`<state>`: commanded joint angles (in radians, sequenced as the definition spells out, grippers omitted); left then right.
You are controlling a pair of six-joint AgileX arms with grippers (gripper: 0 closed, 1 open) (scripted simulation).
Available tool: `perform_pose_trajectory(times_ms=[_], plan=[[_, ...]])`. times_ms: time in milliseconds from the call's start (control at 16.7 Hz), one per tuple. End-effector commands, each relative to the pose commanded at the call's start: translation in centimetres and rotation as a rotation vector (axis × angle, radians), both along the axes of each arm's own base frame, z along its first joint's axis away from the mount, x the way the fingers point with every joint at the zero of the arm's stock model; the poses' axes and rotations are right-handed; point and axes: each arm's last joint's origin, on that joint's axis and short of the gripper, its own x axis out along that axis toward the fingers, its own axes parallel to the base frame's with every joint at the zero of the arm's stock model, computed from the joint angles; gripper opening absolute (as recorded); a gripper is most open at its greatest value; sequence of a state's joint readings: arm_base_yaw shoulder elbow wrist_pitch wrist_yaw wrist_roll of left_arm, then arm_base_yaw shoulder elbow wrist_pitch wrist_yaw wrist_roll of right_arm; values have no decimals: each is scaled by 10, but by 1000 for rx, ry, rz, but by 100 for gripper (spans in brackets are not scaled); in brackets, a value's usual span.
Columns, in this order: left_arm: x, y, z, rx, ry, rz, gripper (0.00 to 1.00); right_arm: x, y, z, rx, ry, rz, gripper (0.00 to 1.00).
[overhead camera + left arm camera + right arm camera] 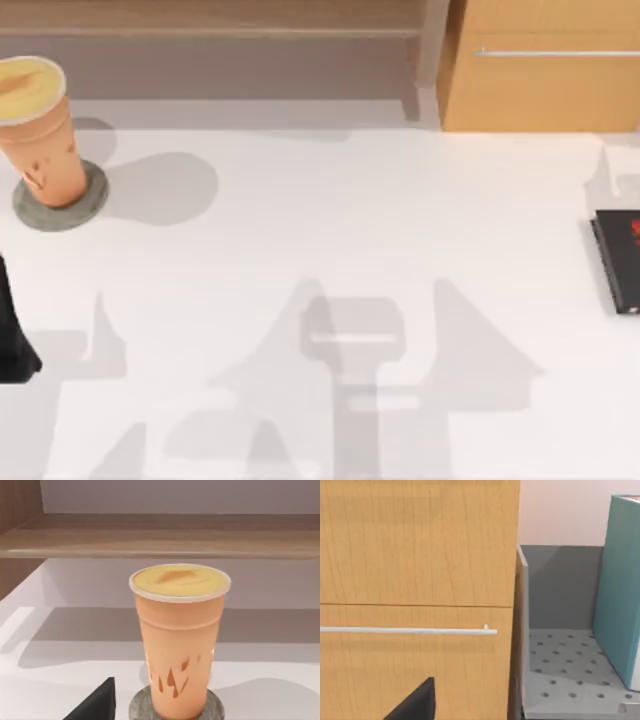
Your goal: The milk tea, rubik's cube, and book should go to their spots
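Milk tea [40,130] is seated upright on grey coaster [62,200], far left of table [330,230]. Book [620,595] is stood in grey rack [560,675]. Finger state of both grippers cannot be told.

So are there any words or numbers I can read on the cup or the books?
None can be read.
Milk tea: dark marks on its side, shapes only, no letters.
Black book at the table's right edge: a red mark, too blurred to read.
Teal book in the grey holder: nothing readable on its cover.
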<state>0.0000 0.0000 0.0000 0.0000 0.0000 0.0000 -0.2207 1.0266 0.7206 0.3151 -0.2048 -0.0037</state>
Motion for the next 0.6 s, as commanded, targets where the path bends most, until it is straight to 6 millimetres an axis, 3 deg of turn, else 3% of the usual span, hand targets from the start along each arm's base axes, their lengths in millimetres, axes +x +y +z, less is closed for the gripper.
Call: perform_pose_trajectory(times_ms=[300,420,600], plan=[[0,0,0,0,0,0,100,111,-52,-25,24,87,2,100],[0,0,0,0,0,0,100,144,-75,-38,24,81,3,100],[0,0,0,0,0,0,100,178,-107,-52,12,47,3,100]])
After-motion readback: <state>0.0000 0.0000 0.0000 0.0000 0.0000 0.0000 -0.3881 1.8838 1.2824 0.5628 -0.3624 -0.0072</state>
